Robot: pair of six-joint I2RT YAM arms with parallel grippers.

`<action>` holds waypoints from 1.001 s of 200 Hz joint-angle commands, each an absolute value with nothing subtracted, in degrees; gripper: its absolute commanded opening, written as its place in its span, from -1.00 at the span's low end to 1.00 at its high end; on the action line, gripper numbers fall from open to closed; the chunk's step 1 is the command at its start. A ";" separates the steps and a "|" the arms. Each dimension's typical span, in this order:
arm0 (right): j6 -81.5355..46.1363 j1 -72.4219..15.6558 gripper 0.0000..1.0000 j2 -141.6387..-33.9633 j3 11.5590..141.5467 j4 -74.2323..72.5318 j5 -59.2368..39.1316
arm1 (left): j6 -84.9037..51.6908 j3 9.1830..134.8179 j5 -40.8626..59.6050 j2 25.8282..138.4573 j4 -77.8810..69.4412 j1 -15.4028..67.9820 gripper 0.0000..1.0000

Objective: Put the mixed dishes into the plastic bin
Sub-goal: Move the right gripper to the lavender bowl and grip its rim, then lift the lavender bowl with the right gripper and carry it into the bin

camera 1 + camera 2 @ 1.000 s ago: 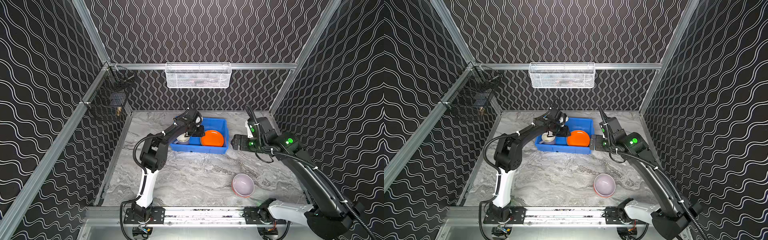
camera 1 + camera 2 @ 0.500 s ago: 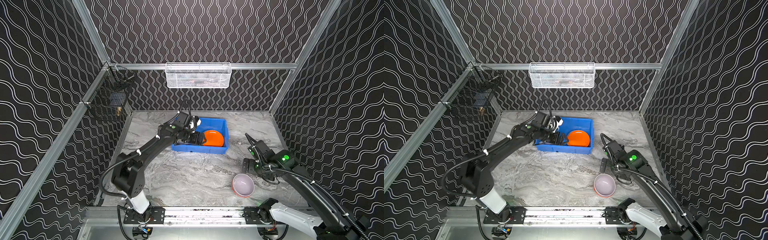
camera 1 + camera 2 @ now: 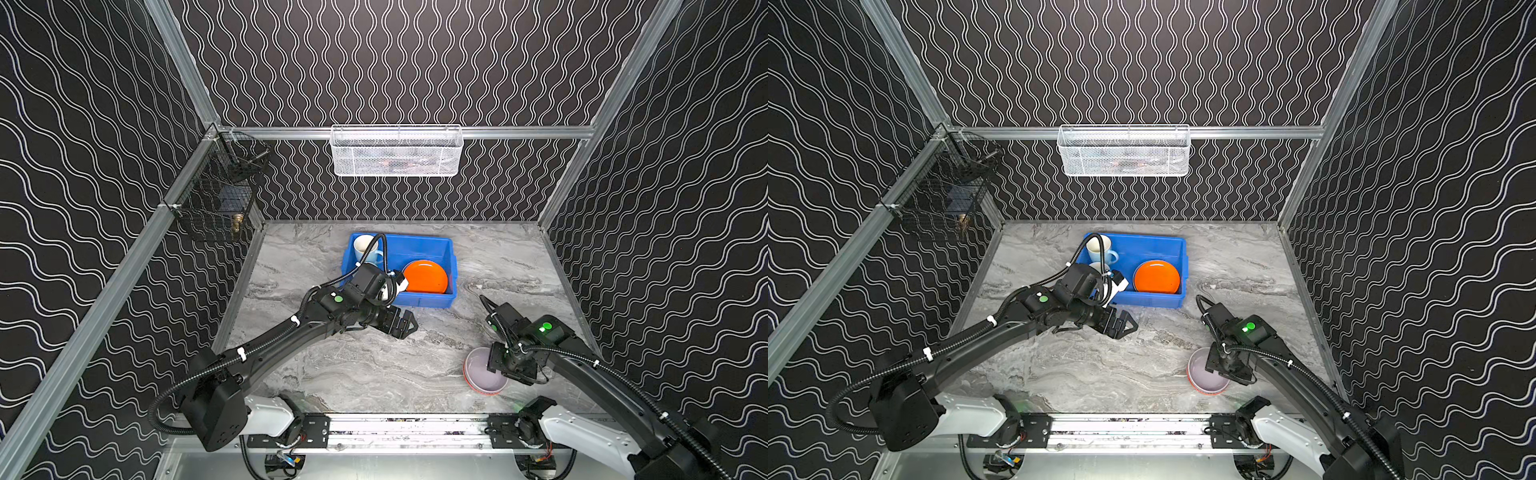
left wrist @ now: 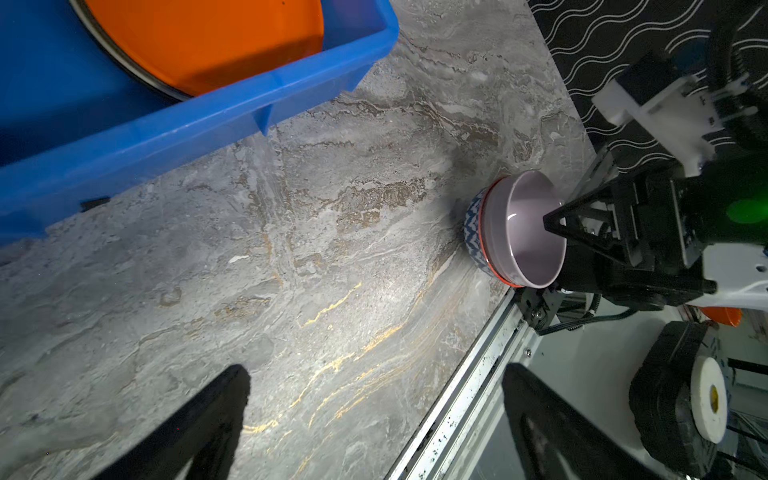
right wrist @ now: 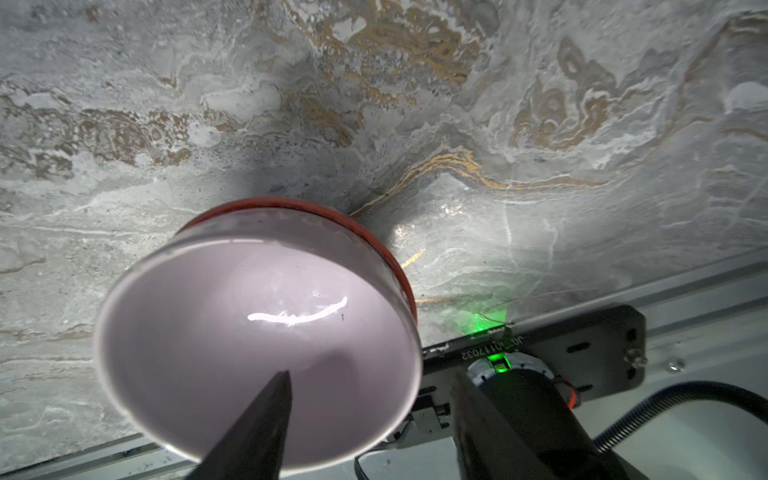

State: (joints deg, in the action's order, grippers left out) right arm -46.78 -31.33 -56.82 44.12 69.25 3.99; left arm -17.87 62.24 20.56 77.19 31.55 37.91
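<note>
Lavender bowl: glazed, slippery, breakable; I take the rim, right tool astride it, apparently unclamped; left tool gaping, empty.

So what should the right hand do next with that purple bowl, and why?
Probably close on the rim: the right hand straddles it, one finger inside the lavender bowl, one outside, not gripping, and the bowl sits outside the blue bin.

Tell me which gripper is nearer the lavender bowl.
Right. The right gripper straddles the rim of the lavender bowl, one finger inside; the left gripper hovers over the table before the blue bin, well apart.
</note>
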 commanded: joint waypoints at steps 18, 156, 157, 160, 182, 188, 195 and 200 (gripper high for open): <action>-48.41 -31.29 0.09 -57.36 41.55 64.92 3.01 | -15.09 63.25 16.95 75.50 33.80 38.69 0.97; -44.78 -31.28 -0.68 -61.35 44.56 59.45 3.43 | -9.84 70.37 12.20 82.46 37.58 38.69 0.97; -44.71 -31.28 -0.68 -61.52 44.65 59.43 3.43 | -9.84 70.43 12.12 82.45 37.60 38.68 0.97; -44.51 -31.22 -0.68 -61.97 44.91 59.36 3.45 | -9.74 70.56 12.05 82.52 37.68 38.71 0.97; -42.61 -31.25 -0.82 -65.01 47.02 58.70 3.25 | -9.73 70.69 11.28 82.31 37.69 38.67 0.97; -42.18 -31.20 -0.86 -65.58 47.47 58.42 3.09 | -9.88 70.54 11.00 82.13 37.53 38.74 0.97; -41.79 -31.11 -0.87 -66.05 47.91 58.05 2.88 | -9.93 70.41 10.52 81.98 37.41 38.71 0.97; -41.57 -31.09 -0.86 -66.29 48.06 57.80 2.66 | -9.91 70.32 10.23 81.85 37.51 38.71 0.97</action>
State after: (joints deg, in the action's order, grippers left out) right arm -44.23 -31.18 -65.04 46.59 60.45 2.57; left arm -11.40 70.26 12.47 82.46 37.15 38.70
